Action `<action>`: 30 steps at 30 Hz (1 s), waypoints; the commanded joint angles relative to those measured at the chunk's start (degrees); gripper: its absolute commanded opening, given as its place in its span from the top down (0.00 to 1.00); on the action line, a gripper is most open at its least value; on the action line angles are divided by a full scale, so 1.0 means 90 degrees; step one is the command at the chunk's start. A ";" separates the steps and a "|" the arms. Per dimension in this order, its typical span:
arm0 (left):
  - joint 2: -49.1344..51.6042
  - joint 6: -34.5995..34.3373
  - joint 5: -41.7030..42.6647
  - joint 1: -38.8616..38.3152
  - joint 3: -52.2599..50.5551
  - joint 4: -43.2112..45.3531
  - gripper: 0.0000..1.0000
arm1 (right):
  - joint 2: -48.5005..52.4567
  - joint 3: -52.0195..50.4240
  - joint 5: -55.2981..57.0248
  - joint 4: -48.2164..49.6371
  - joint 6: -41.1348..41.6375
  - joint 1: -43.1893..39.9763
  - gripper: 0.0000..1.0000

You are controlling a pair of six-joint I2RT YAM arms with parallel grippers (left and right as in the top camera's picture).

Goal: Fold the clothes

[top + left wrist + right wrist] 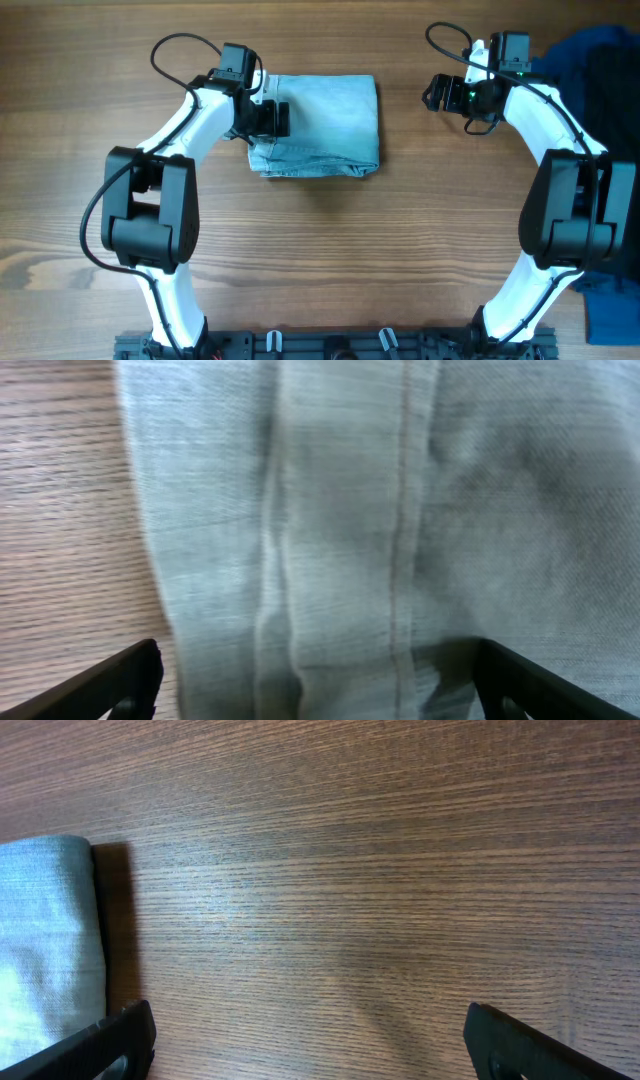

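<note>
Wide open, the left gripper [268, 117] sits at the left edge of the folded shorts [325, 125], over the denim and holding nothing. In the left wrist view its jaws show at the two lower corners, far apart, with pale blue cloth filling almost everything between them; a stitched seam [402, 530] runs down the fabric and a strip of bare wood lies to the left. Whether the jaws touch the cloth cannot be told. The shorts lie on the wooden surface [330, 250] as a compact, roughly square bundle, toward the far side and a little left of the middle, with layered edges showing along the near side. The right gripper [440, 92] is open too and empty, over bare wood to the right of the shorts and apart from them. In its own view the jaws spread wide at the lower corners, and only the rounded fold of the shorts appears at the left edge. Dark clothes [600, 60] lie at the far right corner, and a blue cloth [610, 310] at the near right corner.
</note>
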 commanded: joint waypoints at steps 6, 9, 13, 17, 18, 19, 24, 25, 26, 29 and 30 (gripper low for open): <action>0.0568 -0.0226 0.0027 -0.0024 -0.0051 -0.0041 0.01 | -0.0002 -0.0007 0.0112 0.0022 -0.0005 -0.0005 0.00; 0.0733 -0.0228 0.0034 -0.0027 -0.0051 -0.0036 0.00 | -0.0002 -0.0007 0.0112 0.0022 -0.0002 -0.0005 0.00; 0.0804 -0.0228 0.0034 -0.0027 -0.0051 -0.0068 0.40 | -0.0002 -0.0007 0.0112 0.0022 -0.0005 -0.0005 0.00; 0.0797 -0.0226 0.0036 -0.0027 -0.0051 -0.0066 0.62 | -0.0002 -0.0007 0.0112 0.0022 -0.0002 -0.0005 0.00; 0.0797 -0.0226 0.0034 -0.0027 -0.0051 -0.0066 0.62 | -0.0002 -0.0007 0.0112 0.0022 -0.0005 -0.0005 0.00; 0.0797 -0.0226 0.0034 -0.0027 -0.0051 -0.0063 0.66 | -0.0002 -0.0007 0.0112 0.0022 0.0000 -0.0005 0.00; 0.0775 -0.0228 0.0036 -0.0027 -0.0029 -0.0041 0.96 | -0.0002 -0.0007 0.0112 0.0022 -0.0002 -0.0005 0.00; 0.0753 -0.0231 0.0039 -0.0027 0.0012 -0.0061 0.96 | -0.0002 -0.0007 0.0112 0.0022 -0.0002 -0.0005 0.00; 0.0695 -0.0282 0.0078 -0.0027 0.0083 -0.0119 0.96 | -0.0002 -0.0007 0.0112 0.0022 -0.0002 -0.0005 0.00; 0.0364 -0.0602 0.0347 -0.0027 0.0408 -0.0291 0.96 | -0.0002 -0.0007 0.0112 0.0022 -0.0002 -0.0005 0.00; 0.0255 -0.0658 0.0391 -0.0027 0.0500 -0.0311 0.96 | 0.0000 -0.0007 0.0112 0.0022 -0.0002 -0.0005 0.00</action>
